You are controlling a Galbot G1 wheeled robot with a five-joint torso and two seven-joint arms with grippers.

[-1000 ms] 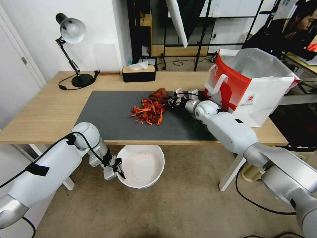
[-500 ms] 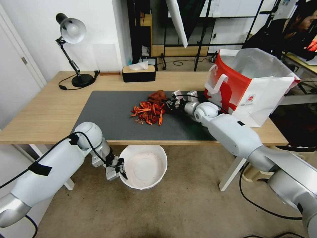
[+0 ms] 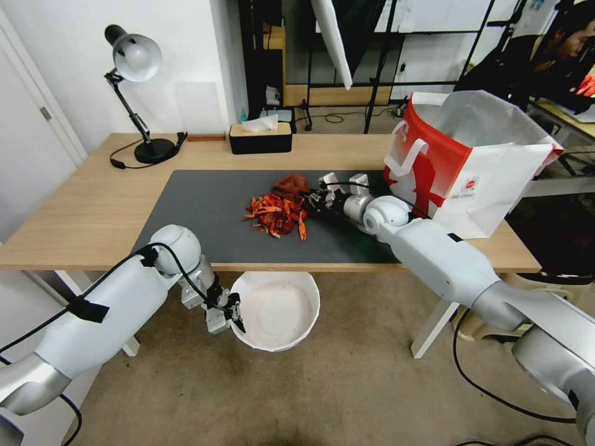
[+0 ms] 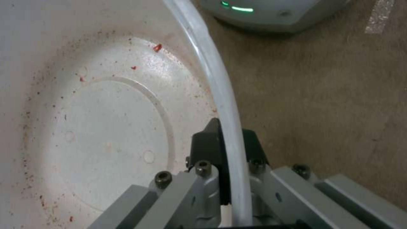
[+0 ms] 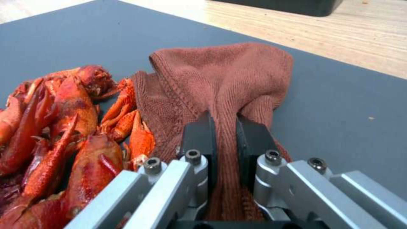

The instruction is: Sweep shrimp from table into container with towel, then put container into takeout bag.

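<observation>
Across the middle of the head view runs the table (image 3: 93, 210), its grey mat (image 3: 204, 210) carrying the shrimp (image 3: 280, 212) at centre. Right gripper (image 3: 313, 199) pinches the towel (image 3: 291, 184) tight, just beside the heap. Below the table's near edge, lower centre, the left gripper (image 3: 235, 313) is clamped on the container (image 3: 277, 310) rim. At upper right stands the takeout bag (image 3: 471, 161).
</observation>
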